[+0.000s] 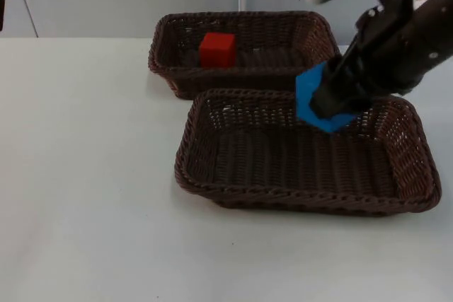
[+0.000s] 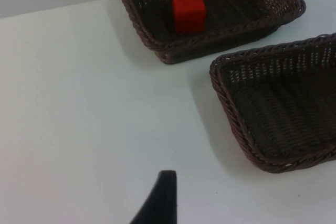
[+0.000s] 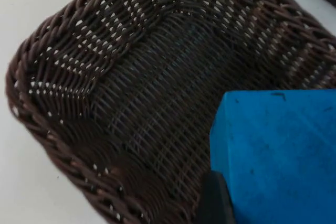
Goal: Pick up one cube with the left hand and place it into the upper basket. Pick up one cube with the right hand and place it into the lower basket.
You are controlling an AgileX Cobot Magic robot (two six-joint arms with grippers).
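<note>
A blue cube point(image 1: 320, 101), clamped in the right gripper point(image 1: 327, 104), hangs over the far right part of the lower basket point(image 1: 212, 182), set for release; opening the fingers there should drop it inside. The red cube point(image 1: 217, 50) already rests in the upper basket point(image 1: 164, 61). The left gripper point(image 2: 160, 203) waits above the white table point(image 1: 85, 175), its fingers partly open.

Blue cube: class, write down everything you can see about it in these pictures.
The blue cube is a plain, matte, bright blue block with sharp edges and faint dark scuffs on one face. The right hand grips it, holding it tilted, one corner pointing down, above the far right part of the lower basket. It hangs clear of the basket's dark woven floor; only the hand touches it.
</note>
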